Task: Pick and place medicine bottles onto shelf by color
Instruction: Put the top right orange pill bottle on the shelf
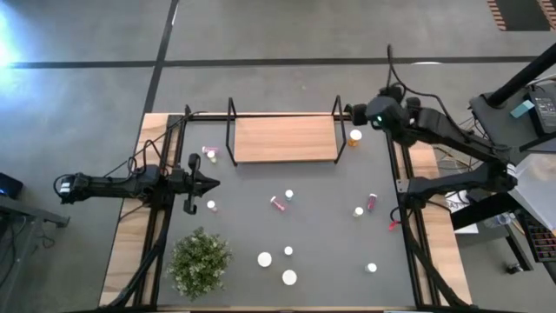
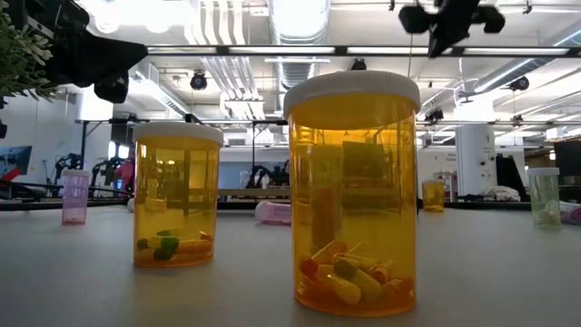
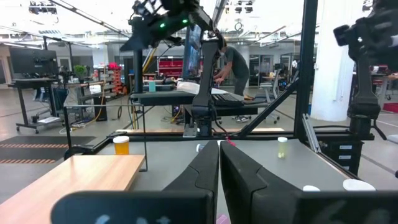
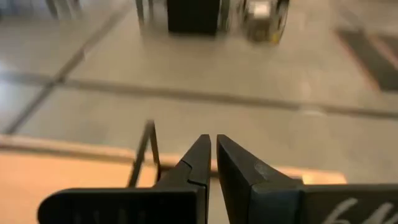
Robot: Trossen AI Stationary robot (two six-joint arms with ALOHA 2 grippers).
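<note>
Right gripper (image 1: pixel 356 113) nearly closed, empty, above shelf (image 1: pixel 284 139) corner; must open, descend squarely over orange bottle (image 1: pixel 354 136). Left gripper (image 1: pixel 211 182) closed, empty, idle.

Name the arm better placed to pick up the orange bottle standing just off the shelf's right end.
Right. The right gripper hovers just beside the orange bottle at the end of the shelf, jaws nearly shut and empty. The left gripper, also empty, sits across the mat, beyond the shelf's far end.
</note>
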